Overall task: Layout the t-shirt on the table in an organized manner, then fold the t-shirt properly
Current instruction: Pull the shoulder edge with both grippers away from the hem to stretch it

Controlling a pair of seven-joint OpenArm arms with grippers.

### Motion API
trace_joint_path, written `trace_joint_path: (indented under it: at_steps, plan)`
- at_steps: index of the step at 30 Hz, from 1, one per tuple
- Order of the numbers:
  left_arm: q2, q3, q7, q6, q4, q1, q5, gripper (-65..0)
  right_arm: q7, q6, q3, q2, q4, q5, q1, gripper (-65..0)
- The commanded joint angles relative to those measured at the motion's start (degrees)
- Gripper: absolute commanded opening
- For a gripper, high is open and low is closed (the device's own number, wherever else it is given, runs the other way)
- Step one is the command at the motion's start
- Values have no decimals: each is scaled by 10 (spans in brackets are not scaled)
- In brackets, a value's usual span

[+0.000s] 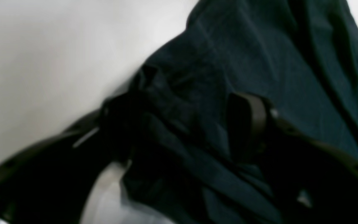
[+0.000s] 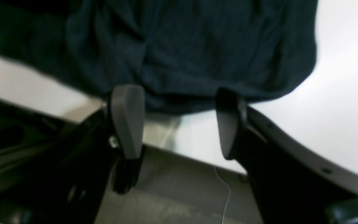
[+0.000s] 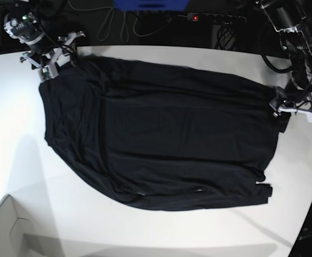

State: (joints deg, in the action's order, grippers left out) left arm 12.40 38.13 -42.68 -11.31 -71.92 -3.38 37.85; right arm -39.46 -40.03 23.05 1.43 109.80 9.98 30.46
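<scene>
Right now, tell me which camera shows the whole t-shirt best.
The base view: the t-shirt lies spread across the table, outline complete. The left wrist view shows only wrinkled fabric, the right wrist view only part of the shirt.

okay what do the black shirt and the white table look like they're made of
The t-shirt: thin, soft woven or knit fabric, matte black; it drapes and wrinkles in fine folds. The table: smooth, hard white surface, probably laminate or painted board; slight sheen and soft shadows, no grain.
</scene>
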Motion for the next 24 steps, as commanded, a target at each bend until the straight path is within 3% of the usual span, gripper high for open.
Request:
trace_joint_path:
  at_steps: [1, 5, 10, 13, 24]
  plan:
    - [-4, -4, -48, 16, 18, -4, -24, -263, 12, 0, -6, 3, 3, 10, 1, -277]
    - [-4, -3, -47, 16, 37, -3, -20, -438, 17, 0, -18, 3, -23, 11, 0, -277]
    - [-5, -2, -47, 16, 37, -3, -20, -532, 18, 0, -26, 3, -48, 11, -5, -277]
    - [0, 0, -47, 16, 37, -3, -21, -650, 18, 0, -26, 3, -63, 11, -18, -278]
    - [30, 57, -50, 16, 37, -4, -20, -649, 18, 0, -23, 5, -76, 12, -26, -282]
